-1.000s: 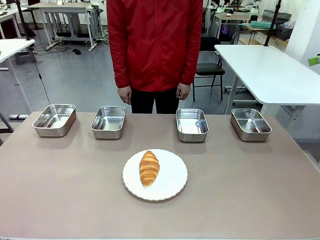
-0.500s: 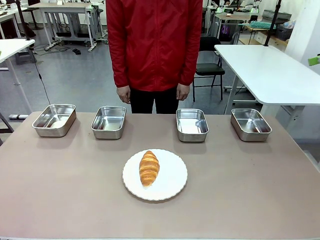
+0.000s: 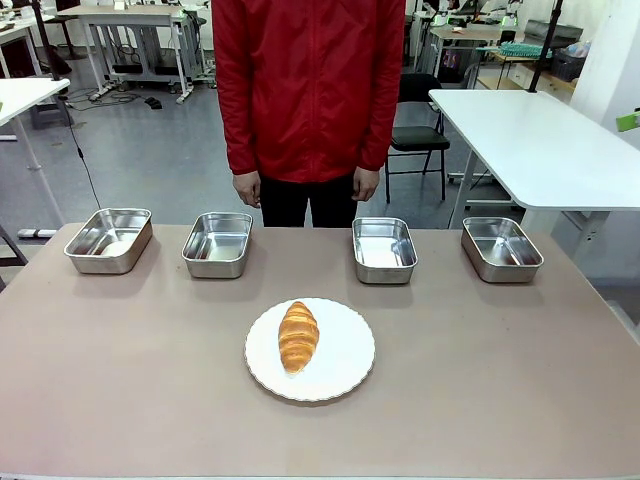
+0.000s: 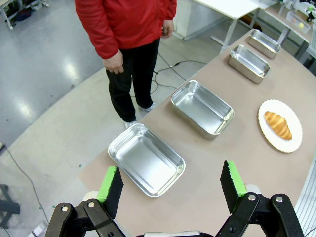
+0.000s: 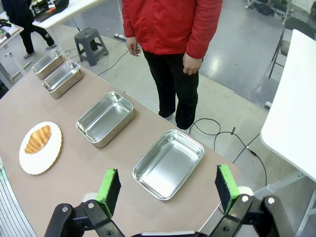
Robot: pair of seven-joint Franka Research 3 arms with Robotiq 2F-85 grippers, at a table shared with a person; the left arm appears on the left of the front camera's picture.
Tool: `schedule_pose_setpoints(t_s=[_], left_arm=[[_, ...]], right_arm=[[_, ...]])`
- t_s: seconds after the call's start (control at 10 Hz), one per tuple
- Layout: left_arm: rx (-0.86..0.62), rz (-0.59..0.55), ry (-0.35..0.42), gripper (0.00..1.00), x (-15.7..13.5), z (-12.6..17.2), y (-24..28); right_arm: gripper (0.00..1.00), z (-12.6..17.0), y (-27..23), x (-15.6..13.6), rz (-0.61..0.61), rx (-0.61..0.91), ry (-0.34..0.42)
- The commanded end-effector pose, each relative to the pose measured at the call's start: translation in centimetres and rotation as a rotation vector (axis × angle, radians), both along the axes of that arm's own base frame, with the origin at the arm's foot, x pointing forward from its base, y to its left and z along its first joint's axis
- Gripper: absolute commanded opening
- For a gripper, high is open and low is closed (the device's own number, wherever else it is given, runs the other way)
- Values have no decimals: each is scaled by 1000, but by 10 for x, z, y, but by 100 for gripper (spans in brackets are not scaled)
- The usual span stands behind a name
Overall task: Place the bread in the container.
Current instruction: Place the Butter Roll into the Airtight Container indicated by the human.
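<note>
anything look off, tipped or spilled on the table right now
Nothing stands out: the croissant lies whole on the white plate, and the four steel pans sit upright and empty in a row, no spills.

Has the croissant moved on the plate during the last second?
No. The croissant lies in the same spot as before, left of the middle of the plate, with its ends pointing the same way.

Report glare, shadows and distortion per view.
Front view: sharp, evenly lit; the golden-brown croissant casts a faint shadow on the round white plate. Left wrist view: wide-angle curves the brown table's edge; glare on the grey floor. Right wrist view: same curving; the nearest shallow rectangular stainless-steel pan gleams.
</note>
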State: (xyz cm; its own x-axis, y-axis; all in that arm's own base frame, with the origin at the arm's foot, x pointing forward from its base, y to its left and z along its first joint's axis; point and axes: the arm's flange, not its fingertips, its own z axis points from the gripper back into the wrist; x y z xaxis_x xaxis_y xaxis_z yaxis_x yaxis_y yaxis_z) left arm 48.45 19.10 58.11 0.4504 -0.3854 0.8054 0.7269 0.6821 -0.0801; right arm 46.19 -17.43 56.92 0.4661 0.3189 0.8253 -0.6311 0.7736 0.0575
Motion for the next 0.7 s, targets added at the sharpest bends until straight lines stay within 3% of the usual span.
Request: schedule_pose_setpoints(t_s=[0.0,0.6], left_arm=[[-8,-13,-9,100,-1,0,0],[-8,-13,-9,100,-1,0,0]], right_arm=[[100,1,1,0,3,2,-4],[100,1,1,0,3,2,-4]])
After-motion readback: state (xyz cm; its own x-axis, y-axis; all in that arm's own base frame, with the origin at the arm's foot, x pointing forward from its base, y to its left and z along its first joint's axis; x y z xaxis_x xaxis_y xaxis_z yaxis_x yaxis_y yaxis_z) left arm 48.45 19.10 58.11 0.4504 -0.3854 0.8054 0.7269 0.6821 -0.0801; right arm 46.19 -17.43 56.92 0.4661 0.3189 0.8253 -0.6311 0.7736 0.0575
